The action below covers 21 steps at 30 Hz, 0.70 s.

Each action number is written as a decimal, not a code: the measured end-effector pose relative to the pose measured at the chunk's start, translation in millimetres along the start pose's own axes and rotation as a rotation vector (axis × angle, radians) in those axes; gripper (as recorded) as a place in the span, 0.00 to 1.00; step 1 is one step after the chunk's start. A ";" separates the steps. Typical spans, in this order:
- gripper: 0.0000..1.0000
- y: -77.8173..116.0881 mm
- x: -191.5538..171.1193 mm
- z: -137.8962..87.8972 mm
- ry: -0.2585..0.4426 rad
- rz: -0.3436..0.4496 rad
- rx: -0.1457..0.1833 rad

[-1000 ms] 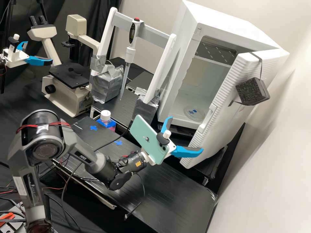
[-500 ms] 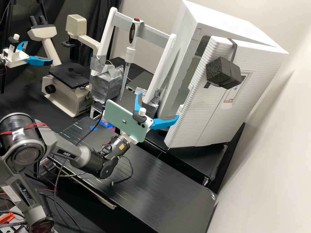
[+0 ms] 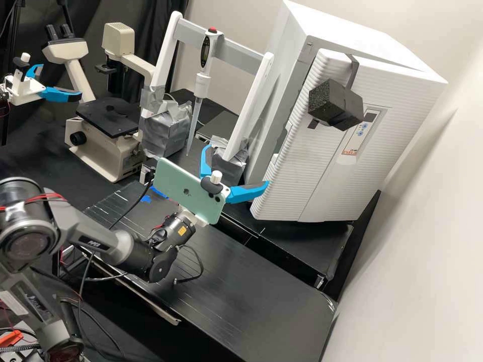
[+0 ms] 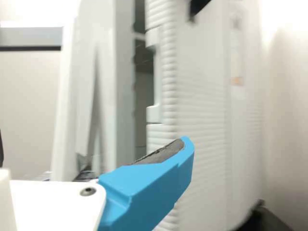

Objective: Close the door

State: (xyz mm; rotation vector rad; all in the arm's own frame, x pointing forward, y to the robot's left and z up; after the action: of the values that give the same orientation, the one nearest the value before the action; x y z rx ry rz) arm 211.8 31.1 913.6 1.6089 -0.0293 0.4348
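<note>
pale wall (image 3: 427, 241) rises beside a black tabletop (image 3: 282, 281), and a dark curtain (image 3: 146, 30) hangs behind the equipment. on the far part stands a big white cabinet (image 3: 362, 35), its ribbed white door (image 3: 297, 171) nearly closed but ajar, with a narrow dark gap along the free edge in the wrist view. a black foam block (image 3: 334, 104) hangs by a strap near the top of that door. next to it, a control panel (image 3: 370, 123) carries small blue marks and, at its lower end, an orange label (image 3: 349, 152).

the gripper (image 3: 237, 166) is at the door's free edge, jaws spread wide with nothing between them. one blue fingertip overlaps the edge in the high view; whether it touches, i cannot tell. behind the jaws sits a pale green phone (image 3: 188, 191) with a dark logo on its back. below it, the wrist bears a small yellow sticker (image 3: 182, 231), and the grey forearm (image 3: 90, 236) has light lettering on a dark plate.

farther off, a pipette (image 3: 203, 83) stands upright at a white frame (image 3: 249, 108), and a beige microscope (image 3: 108, 156) sits beyond it.
</note>
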 end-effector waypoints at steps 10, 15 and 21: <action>1.00 -4.9 20.0 16.0 -0.029 -0.015 0.020; 1.00 -12.2 47.7 33.9 -0.044 -0.028 0.007; 1.00 -10.7 62.0 45.2 -0.067 0.011 0.014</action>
State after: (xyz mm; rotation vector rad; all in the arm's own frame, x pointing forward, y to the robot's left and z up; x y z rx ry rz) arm 283.9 3.4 920.7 1.6378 -0.0866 0.3903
